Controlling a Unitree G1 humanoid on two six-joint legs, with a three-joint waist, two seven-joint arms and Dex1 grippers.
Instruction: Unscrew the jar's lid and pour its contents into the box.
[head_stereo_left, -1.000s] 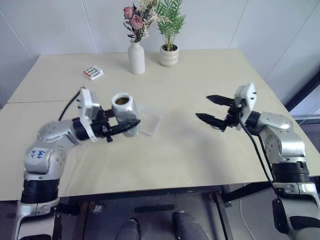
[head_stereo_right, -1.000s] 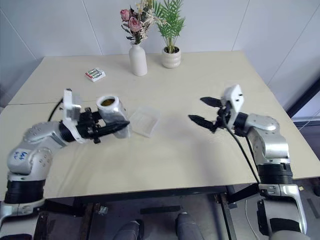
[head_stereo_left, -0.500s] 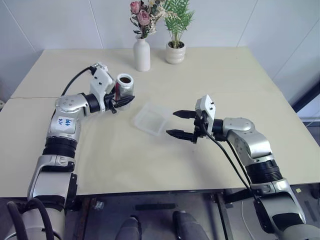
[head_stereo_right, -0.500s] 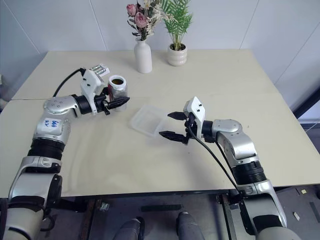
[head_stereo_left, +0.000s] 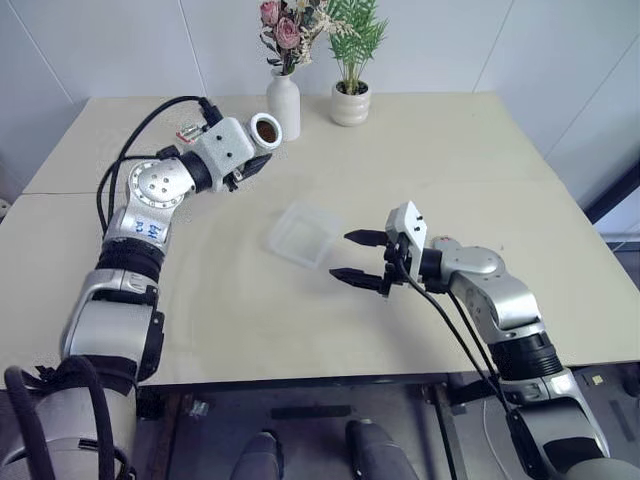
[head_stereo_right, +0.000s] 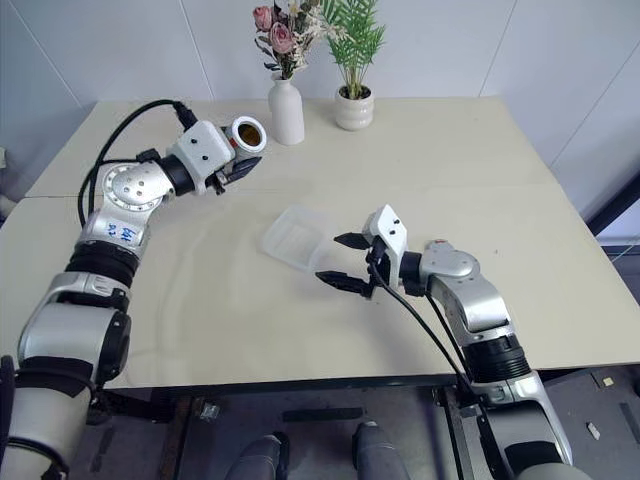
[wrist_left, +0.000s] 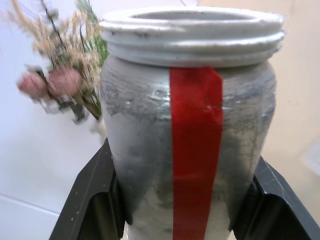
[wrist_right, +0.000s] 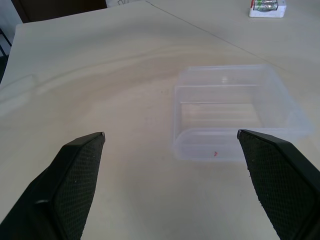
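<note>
Two claws in play, one loaded. The left claw (head_stereo_left: 252, 163), upper left of the left eye frame, is clamped on the jar (head_stereo_left: 265, 129); the left wrist view shows both black fingers (wrist_left: 95, 200) pressed against the jar's sides, red mark facing the camera. The jar carries no lid: its threaded rim is bare and its mouth open, with brown contents (head_stereo_left: 266, 130) visible inside. Its long axis is tipped, mouth toward the camera rather than straight up.

The box (head_stereo_left: 299, 233) lies flat on the counter (head_stereo_left: 420, 160) near frame centre, below and right of the jar, well apart from it. The jar is held high above the counter, so the pour is not lined up; judged stage: carrying the opened jar away from the box, toward the vase. A pour would need the mouth brought over the box's open top, then rolled downward.

The right claw (head_stereo_left: 362, 256) has its fingers spread wide and holds nothing. It hovers just right of the box, fingers pointing at it; the right wrist view shows the box between and beyond the fingertips (wrist_right: 80, 165), not touched.

Room: open counter all round the box. The white vase (head_stereo_left: 284, 104) stands close behind the jar, the nearest obstacle to the left arm's swing. The counter edges lie far from the box.
</note>
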